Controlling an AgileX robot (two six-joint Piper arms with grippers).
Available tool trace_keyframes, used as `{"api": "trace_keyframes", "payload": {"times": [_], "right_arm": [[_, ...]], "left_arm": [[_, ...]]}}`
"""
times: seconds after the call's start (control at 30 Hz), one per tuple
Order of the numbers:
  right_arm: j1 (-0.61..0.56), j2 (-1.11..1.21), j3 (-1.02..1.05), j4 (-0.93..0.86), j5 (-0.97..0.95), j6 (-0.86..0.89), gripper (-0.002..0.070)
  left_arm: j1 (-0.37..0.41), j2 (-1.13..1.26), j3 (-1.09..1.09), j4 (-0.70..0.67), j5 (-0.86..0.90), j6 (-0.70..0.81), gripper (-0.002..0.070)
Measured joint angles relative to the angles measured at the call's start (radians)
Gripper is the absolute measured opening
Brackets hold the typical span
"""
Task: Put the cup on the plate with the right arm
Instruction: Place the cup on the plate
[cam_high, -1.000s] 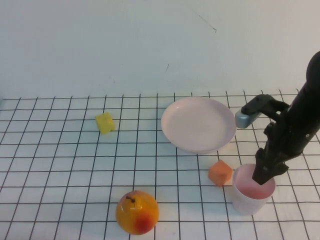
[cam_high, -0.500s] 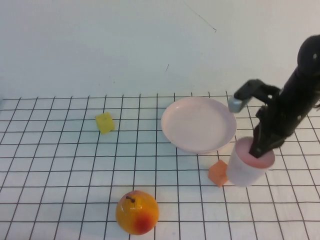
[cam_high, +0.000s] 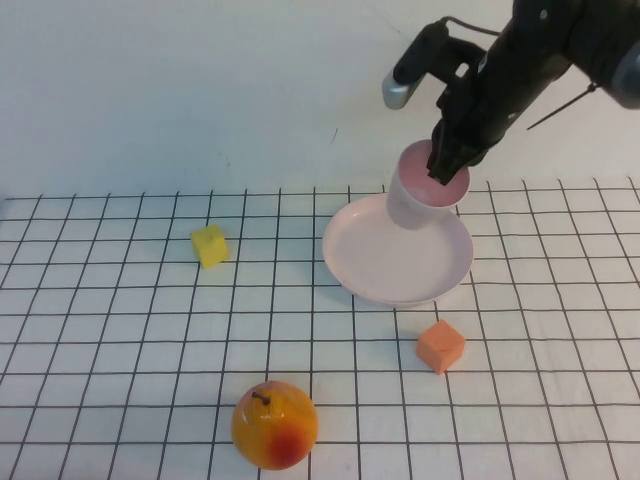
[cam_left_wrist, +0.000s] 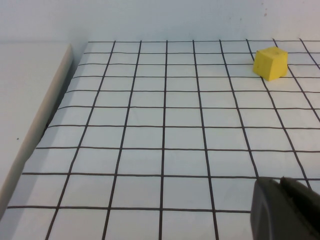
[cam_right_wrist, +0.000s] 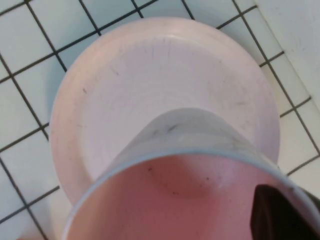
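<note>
The high view takes in the whole grid-lined table (cam_high: 120, 330): the right gripper (cam_high: 450, 160) holds the cup (cam_high: 425, 190) by its rim, one finger dipped inside, lifted above the far edge of the plate (cam_high: 390, 265) and tilted. The right wrist view adds what the high view cannot: looking down past the cup (cam_right_wrist: 165, 190), its pinker inside fills the foreground, a dark fingertip (cam_right_wrist: 280, 212) sits at its rim, and the plate (cam_right_wrist: 125, 85) lies directly beneath, its pale glossy surface faintly scuffed. The cup is smooth, tapered, handleless plastic; the plate is round and shallow with a raised rim.

Only the left wrist view shows the left gripper (cam_left_wrist: 285, 210), a dark tip high over the grid; whether it is apart or together cannot be told. A yellow cube (cam_left_wrist: 270, 62) sits well beyond it.

Nearer the robot, an orange cube (cam_high: 440, 346) and a round orange-yellow fruit (cam_high: 274, 424) rest on the table.
</note>
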Motion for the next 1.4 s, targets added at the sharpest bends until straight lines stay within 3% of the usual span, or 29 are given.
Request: {"api": "trace_keyframes", "payload": {"times": [0.87,1.07,1.3,1.4], "right_arm": [[0.003,0.169,-0.027,0.023,-0.088,0.002,0.0041],[0.003,0.169,-0.027,0.035,-0.088,0.003,0.0121],[0.003,0.169,-0.027,0.036,-0.093,0.030,0.0307],[0.003,0.169,-0.027,0.036,-0.096,0.037,0.0337]], "left_arm": [[0.000,0.000,0.000,0.000,0.000,0.000,-0.0003],[0.000,0.000,0.000,0.000,0.000,0.000,-0.0003],[0.000,0.000,0.000,0.000,0.000,0.000,-0.0003],[0.000,0.000,0.000,0.000,0.000,0.000,-0.0003]]}}
